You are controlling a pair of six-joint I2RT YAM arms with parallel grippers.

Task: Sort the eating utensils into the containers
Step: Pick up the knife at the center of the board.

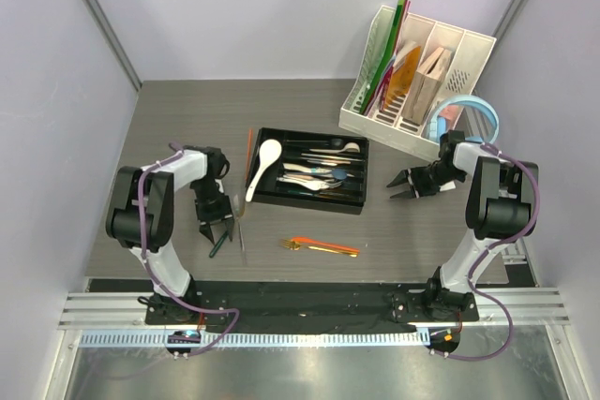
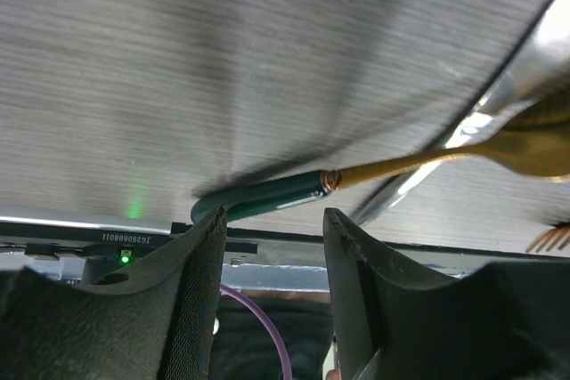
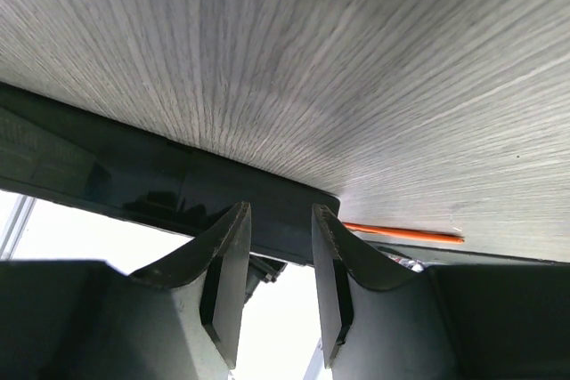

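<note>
The black tray (image 1: pixel 360 201) sits mid-bench, holding a tangle of steel cutlery (image 1: pixel 314 175) too small to sort piece by piece. A white ceramic spoon (image 1: pixel 263 165) lies slanted across the tray's left end, its handle reaching down over the rim. Just left of the tray lies one orange chopstick (image 1: pixel 248 145).

The left end effector (image 1: pixel 215 229) hangs low over the bench (image 1: pixel 169 119), left of and nearer than the tray, with its jaws apart and nothing between them. In the left wrist view, a green-handled utensil (image 2: pixel 267 200) lies on the bench just beyond the fingertips (image 2: pixel 210 246). Its gold head runs off the right edge of that view, so its type is unclear. A blurred steel piece (image 2: pixel 521 73) crosses beside it. From above, most of the utensil is covered by the end effector.

Nearer than the tray lie an orange utensil (image 1: pixel 330 246) and a gold fork (image 1: pixel 291 244), touching.

The right end effector (image 1: pixel 407 186) hovers right of the tray, pointing at it, fingers spread and empty. Its wrist view shows only a dark tray wall and one orange stick.

In the far right corner are a white file organiser (image 1: pixel 469 58) and light-blue headphones (image 1: pixel 483 114), partly hidden by the right arm.
</note>
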